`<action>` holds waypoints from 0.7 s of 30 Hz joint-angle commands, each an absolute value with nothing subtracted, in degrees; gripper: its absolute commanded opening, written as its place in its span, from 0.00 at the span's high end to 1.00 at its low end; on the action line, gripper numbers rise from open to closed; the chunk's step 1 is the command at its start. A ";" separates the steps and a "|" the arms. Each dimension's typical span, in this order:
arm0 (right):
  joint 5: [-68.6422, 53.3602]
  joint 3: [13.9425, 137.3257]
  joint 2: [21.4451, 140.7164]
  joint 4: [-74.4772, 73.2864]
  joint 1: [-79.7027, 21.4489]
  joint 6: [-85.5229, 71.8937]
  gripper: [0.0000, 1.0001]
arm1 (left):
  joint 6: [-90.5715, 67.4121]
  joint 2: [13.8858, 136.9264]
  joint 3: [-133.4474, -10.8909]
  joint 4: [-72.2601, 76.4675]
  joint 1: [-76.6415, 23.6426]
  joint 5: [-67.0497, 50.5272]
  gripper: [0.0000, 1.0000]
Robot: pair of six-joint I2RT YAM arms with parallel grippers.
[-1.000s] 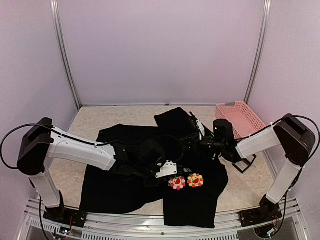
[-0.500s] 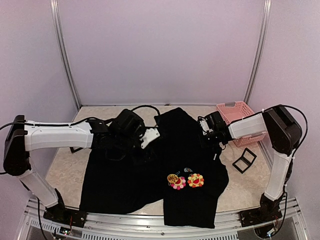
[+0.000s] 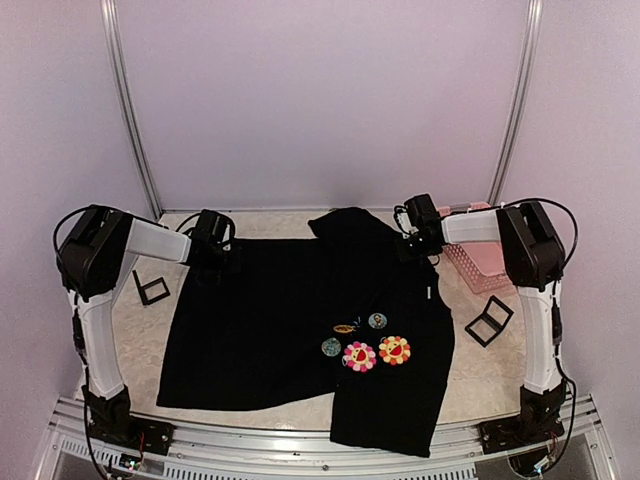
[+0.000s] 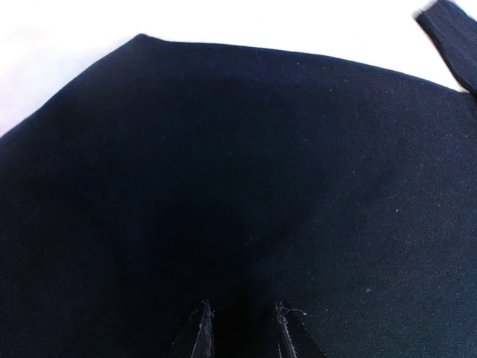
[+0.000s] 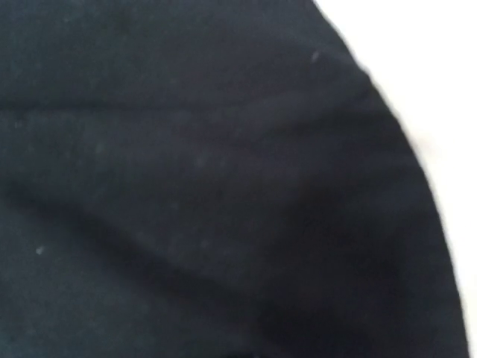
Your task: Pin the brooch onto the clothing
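Note:
The black shirt [image 3: 270,320] lies spread flat on the table, its far edge stretched straight between my two grippers. On its front sit a pink flower badge [image 3: 359,356], an orange flower badge [image 3: 394,349], two small round marks [image 3: 331,346] and a small gold piece [image 3: 347,327]. My left gripper [image 3: 213,260] is at the shirt's far left corner. In the left wrist view its fingertips [image 4: 203,328] stand a narrow gap apart, over flat black cloth [image 4: 238,149]. My right gripper [image 3: 408,243] is at the far right shoulder. Its wrist view shows black cloth [image 5: 186,186] and the pale table, and the fingers are hidden.
A pink basket [image 3: 486,240] stands at the back right beside the right arm. A small black frame [image 3: 152,290] lies left of the shirt and another [image 3: 488,320] lies right of it. A sleeve of the shirt lies near the table's front edge.
Both grippers have moved outward and back, the left far to the left. The shirt has been pulled flat, and the small round marks and the gold piece have come into view.

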State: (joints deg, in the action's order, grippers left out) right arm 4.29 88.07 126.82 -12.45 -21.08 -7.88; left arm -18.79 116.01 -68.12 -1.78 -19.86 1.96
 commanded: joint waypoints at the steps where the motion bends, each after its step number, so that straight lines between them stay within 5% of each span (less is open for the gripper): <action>1: 6.99 99.96 135.11 -22.19 -16.69 -3.48 0.95 | -21.18 122.84 -73.23 -2.93 -15.45 6.13 0.73; 5: 6.84 112.98 138.23 -29.96 -16.91 -0.71 0.95 | -18.00 125.56 -79.99 -2.33 -14.61 7.08 0.69; 9: 8.62 111.75 130.95 -30.51 -18.61 0.96 0.94 | -15.33 125.71 -84.94 -3.14 -14.97 5.81 0.64; 21: 2.49 66.97 97.77 -34.74 -31.64 -18.93 1.00 | -25.32 103.81 -62.34 3.22 -22.43 4.21 0.64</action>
State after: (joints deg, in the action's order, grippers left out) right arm 4.91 77.67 102.26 -29.95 -28.75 -9.80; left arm -19.73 112.40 -71.72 -0.69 -18.68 6.39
